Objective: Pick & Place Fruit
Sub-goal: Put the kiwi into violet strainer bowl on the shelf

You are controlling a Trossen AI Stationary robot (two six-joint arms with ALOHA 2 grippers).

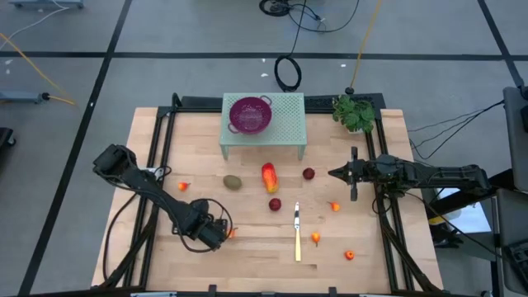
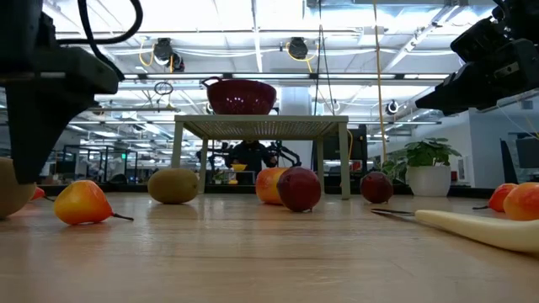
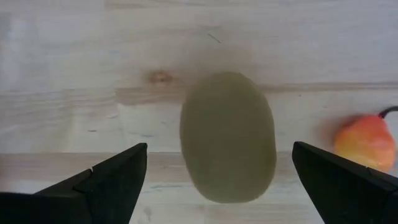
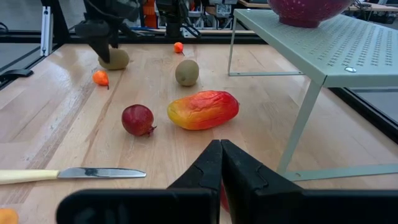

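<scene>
A brown-green oval fruit [image 3: 227,137] lies on the wooden table near its front left. My left gripper [image 1: 210,233] hangs above it, pointing down and open, with one finger [image 3: 115,177] on each side of the fruit and clear of it. A small orange pear-shaped piece [image 3: 365,142] lies just beside that fruit. A second brown-green oval [image 1: 233,181], the red-orange oblong [image 1: 269,176] and two dark red balls [image 1: 308,174] [image 1: 274,205] lie mid-table. My right gripper [image 1: 334,174] waits shut at the right, level above the table.
A purple colander [image 1: 250,114] stands on a pale green perforated stand [image 1: 285,124] at the back. A yellow-handled knife [image 1: 297,233] lies right of centre. Small orange pieces [image 1: 335,206] [image 1: 316,238] [image 1: 351,255] [image 1: 185,186] are scattered about. A potted plant [image 1: 355,112] stands at the back right.
</scene>
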